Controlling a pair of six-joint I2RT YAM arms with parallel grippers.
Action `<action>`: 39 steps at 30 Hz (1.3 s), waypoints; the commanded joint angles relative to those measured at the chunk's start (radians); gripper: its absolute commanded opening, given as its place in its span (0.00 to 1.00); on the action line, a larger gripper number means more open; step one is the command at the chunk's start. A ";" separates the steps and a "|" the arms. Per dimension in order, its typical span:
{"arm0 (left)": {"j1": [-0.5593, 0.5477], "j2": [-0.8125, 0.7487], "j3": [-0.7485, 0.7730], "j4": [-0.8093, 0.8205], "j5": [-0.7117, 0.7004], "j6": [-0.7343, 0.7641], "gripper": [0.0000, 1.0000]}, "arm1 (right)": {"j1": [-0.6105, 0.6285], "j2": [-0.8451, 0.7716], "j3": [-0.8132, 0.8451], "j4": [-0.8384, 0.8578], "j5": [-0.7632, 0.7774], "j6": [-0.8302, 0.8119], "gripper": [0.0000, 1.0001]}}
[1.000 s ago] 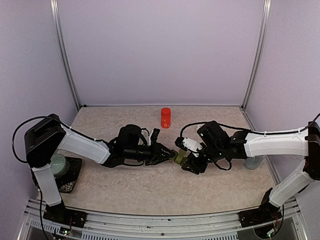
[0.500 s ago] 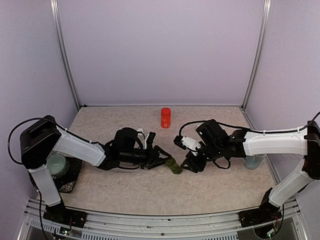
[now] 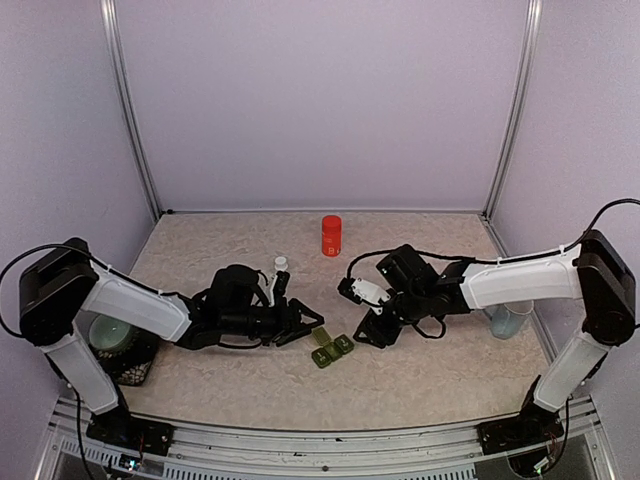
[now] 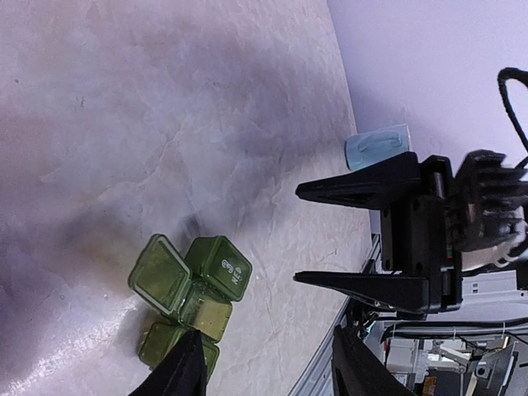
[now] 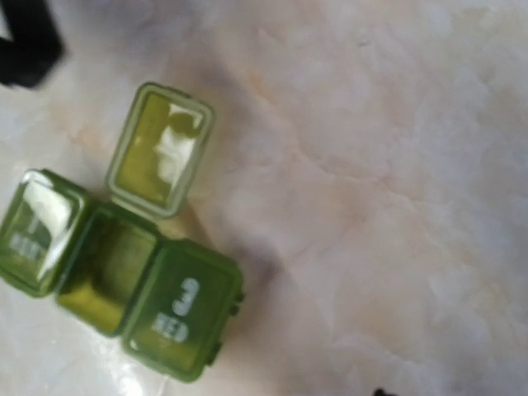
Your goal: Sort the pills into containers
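Two claws face each other low over the table [image 3: 430, 380], with the pill container [image 3: 332, 349] between them. At the far left a pale round object [image 3: 112, 328] sits on a dark mat [image 3: 135, 365]. Next comes the left claw [image 3: 314, 327], its fingers apart and holding nothing, just beside the container. The container lies flat on the table, free of both claws. It is a short green strip of three square boxes. The two end boxes are shut, the middle lid [image 5: 161, 148] is folded open, and I see no pill inside. Behind it, well apart, stands a red bottle [image 3: 331, 235]. To the right is the right claw [image 4: 299, 235], also spread and empty, near the strip. Further right stands a blue mug [image 3: 508, 320]. The strip looks light, stiff and smooth, so I judge it will slide or tip easily when pushed, and the thin hinge of the open lid seems the weak part. It is better to grip it across the long sides at a shut box, not on the lid. The table is pale, marbled and smooth, and plain lilac walls [image 3: 320, 100] with metal posts [image 3: 132, 110] close three sides.
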 commanded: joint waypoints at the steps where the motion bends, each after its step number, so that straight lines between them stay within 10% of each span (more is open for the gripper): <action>1: 0.002 -0.066 -0.030 -0.009 -0.051 0.008 0.52 | -0.018 0.010 0.019 0.038 -0.003 0.062 0.55; 32: -0.006 -0.197 -0.118 -0.097 -0.154 0.048 0.62 | 0.010 0.139 0.032 0.080 0.185 0.126 0.70; 36: -0.008 -0.277 -0.098 -0.184 -0.209 0.095 0.72 | -0.070 0.014 0.035 0.025 0.261 0.150 0.97; 39: -0.012 -0.343 -0.069 -0.258 -0.263 0.147 0.97 | -0.161 -0.054 0.079 -0.003 0.219 0.159 1.00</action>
